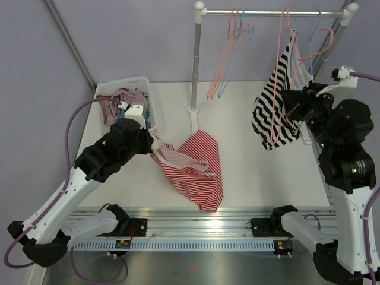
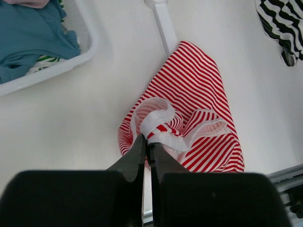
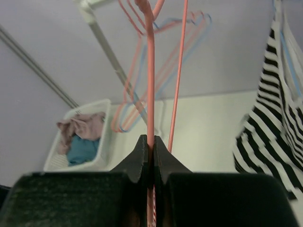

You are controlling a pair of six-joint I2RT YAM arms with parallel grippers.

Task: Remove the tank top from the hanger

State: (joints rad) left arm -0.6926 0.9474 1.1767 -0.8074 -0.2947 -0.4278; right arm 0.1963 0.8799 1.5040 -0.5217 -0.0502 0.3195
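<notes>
Because the red-striped tank top (image 2: 199, 94) is limp and light, we are pinching its strap (image 2: 158, 122) with the left claw (image 2: 145, 141), the right claw (image 3: 151, 141) gripping the pink hanger (image 3: 150, 71).

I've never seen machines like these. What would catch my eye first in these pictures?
A red-and-white striped tank top lies crumpled mid-table, its white strap pinched in the shut left gripper. At the right, a black-and-white striped top dangles from the clothes rack, and the shut right gripper clamps the wire of a pink hanger beside it. A white basket of clothes sits at the back left.
</notes>
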